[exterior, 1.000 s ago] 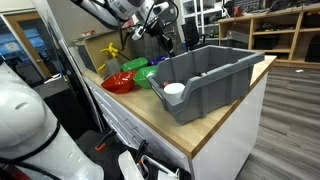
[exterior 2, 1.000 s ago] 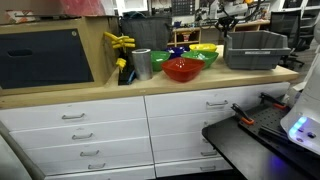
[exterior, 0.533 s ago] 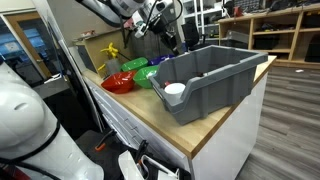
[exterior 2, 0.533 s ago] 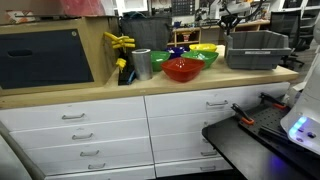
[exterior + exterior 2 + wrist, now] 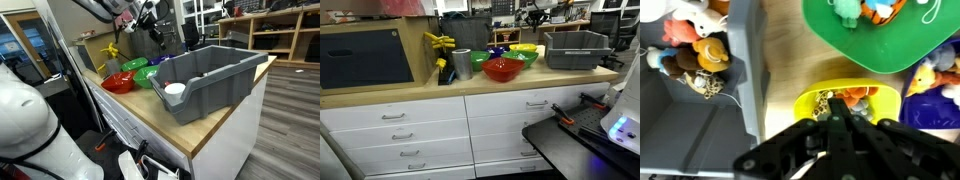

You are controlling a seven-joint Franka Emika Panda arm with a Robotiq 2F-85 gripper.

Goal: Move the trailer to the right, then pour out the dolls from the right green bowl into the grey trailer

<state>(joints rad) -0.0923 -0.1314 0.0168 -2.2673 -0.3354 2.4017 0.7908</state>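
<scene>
The grey trailer (image 5: 215, 75) stands on the counter's right part; it also shows in an exterior view (image 5: 575, 50) and at the left of the wrist view (image 5: 680, 130), with small toys in its corner. A green bowl (image 5: 840, 45) at the wrist view's top right holds small dolls (image 5: 865, 10), teal and orange. Green bowls (image 5: 148, 76) sit beside the trailer. My gripper (image 5: 839, 100) (image 5: 151, 25) (image 5: 534, 12) looks shut and empty, above a yellow bowl (image 5: 805, 100). In both exterior views it hovers high over the bowls.
A red bowl (image 5: 118, 84) (image 5: 503, 69) sits in front of the green ones. A white cup-like object (image 5: 174, 90) lies in the trailer's front. A metal cup (image 5: 461, 64) and a yellow object (image 5: 440, 42) stand at the counter's other end.
My gripper has moved away from the trailer's rim toward the bowls and slightly up. The trailer and bowls have not moved.
</scene>
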